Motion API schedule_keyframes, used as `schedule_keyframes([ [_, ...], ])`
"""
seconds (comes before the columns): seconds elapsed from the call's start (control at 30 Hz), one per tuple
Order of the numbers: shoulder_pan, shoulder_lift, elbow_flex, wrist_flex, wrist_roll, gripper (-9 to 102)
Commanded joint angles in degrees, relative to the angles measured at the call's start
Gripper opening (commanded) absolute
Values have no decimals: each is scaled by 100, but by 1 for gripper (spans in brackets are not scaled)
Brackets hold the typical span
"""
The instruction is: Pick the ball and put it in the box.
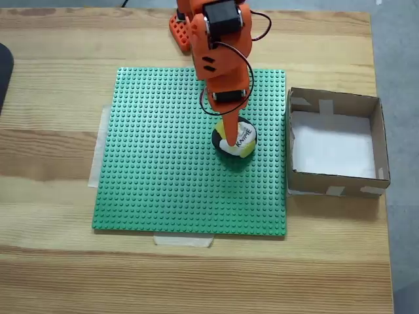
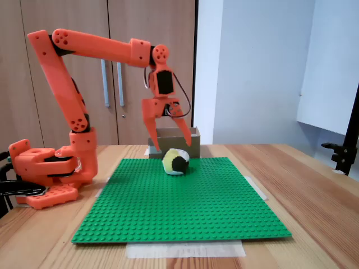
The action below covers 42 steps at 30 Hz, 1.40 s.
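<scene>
The ball (image 1: 239,140), patched yellow, white and black with black lettering, rests on the green studded plate (image 1: 163,170) a little right of its middle. My orange gripper (image 1: 232,133) hangs directly over it. In the side fixed view the gripper (image 2: 171,147) is open, its two fingers spread just above the ball (image 2: 175,161) and not touching it. The brown cardboard box (image 1: 334,180) with a white bottom stands off the plate's right edge, with nothing in it. From the side, the box (image 2: 168,136) shows behind the gripper.
The plate is taped to a wooden table (image 1: 52,261). My arm's base (image 2: 47,168) sits at the table's left in the side fixed view. Cabinet doors (image 2: 118,67) stand behind. A dark object (image 1: 4,72) lies at the table's left edge.
</scene>
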Motion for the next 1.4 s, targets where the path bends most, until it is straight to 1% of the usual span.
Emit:
schedule_keyframes([
  [0.0, 53, 35, -9, -97, -26, 42],
  [0.3, 35, 53, 246, -510, 62, 42],
  [0.53, 9, 35, 703, -1134, 272, 41],
  [0.67, 9, 35, 809, -1433, 202, 38],
  [1.1, -44, 35, 1107, -1907, 44, 30],
  [1.27, 62, 35, 1345, -2355, -229, 29],
  [1.37, 70, 35, 1380, -2461, -369, 27],
])
